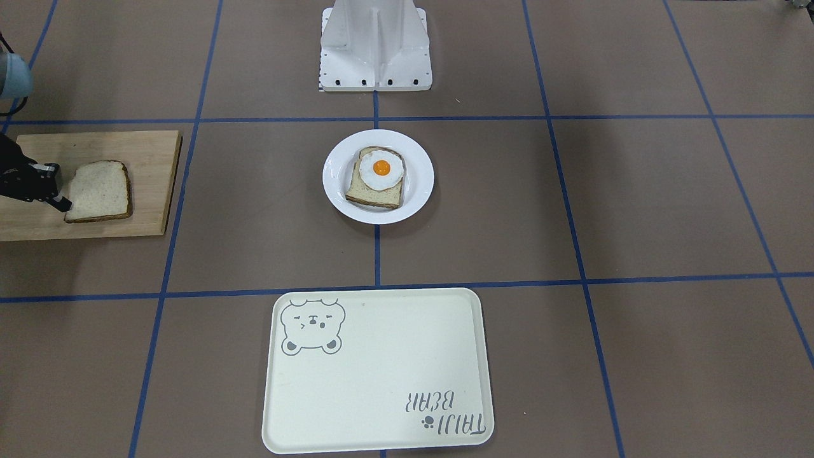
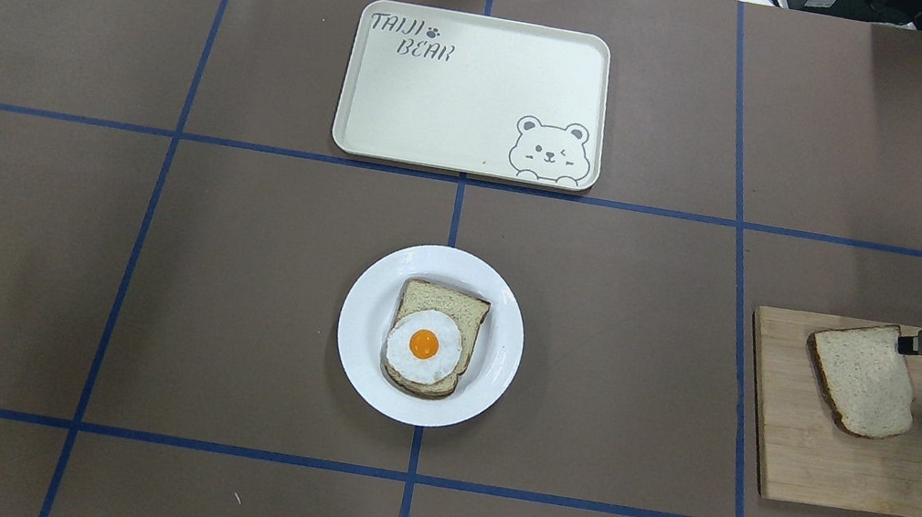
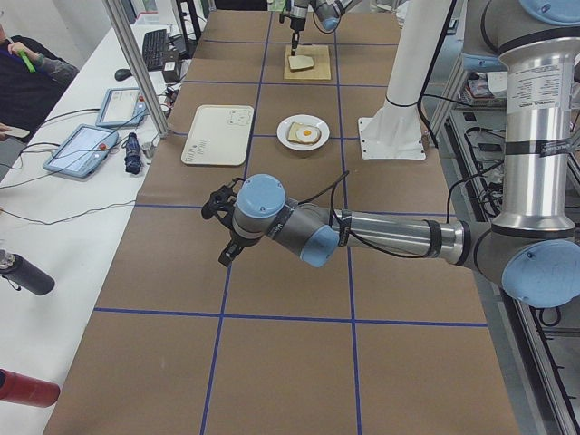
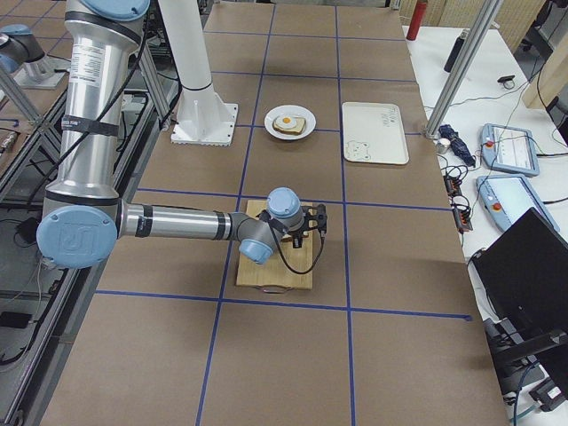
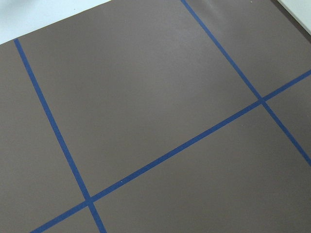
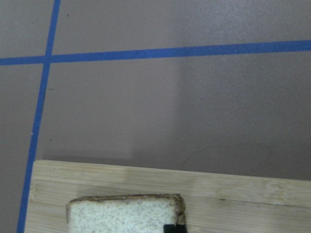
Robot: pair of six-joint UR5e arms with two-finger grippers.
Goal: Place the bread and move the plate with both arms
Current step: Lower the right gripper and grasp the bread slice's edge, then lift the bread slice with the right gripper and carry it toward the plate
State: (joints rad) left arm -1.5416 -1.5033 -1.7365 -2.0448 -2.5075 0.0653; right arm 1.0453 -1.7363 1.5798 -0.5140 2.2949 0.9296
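Note:
The plain bread slice (image 1: 98,191) lies flat on a wooden cutting board (image 1: 146,159) at the table's right end; it also shows in the overhead view (image 2: 862,382). My right gripper (image 1: 56,186) is low at the slice's outer far corner. Its jaws stand apart, and one fingertip (image 2: 910,345) touches that corner. The white plate (image 1: 416,191) sits at the table's middle and bears a bread slice with a fried egg (image 1: 380,168). My left gripper (image 3: 220,231) hovers over bare table far to the left; it is open.
The cream bear tray (image 2: 448,108) lies on the far side of the plate (image 2: 362,326). The robot's white base (image 1: 375,51) stands on the near side. Blue tape lines cross the brown table.

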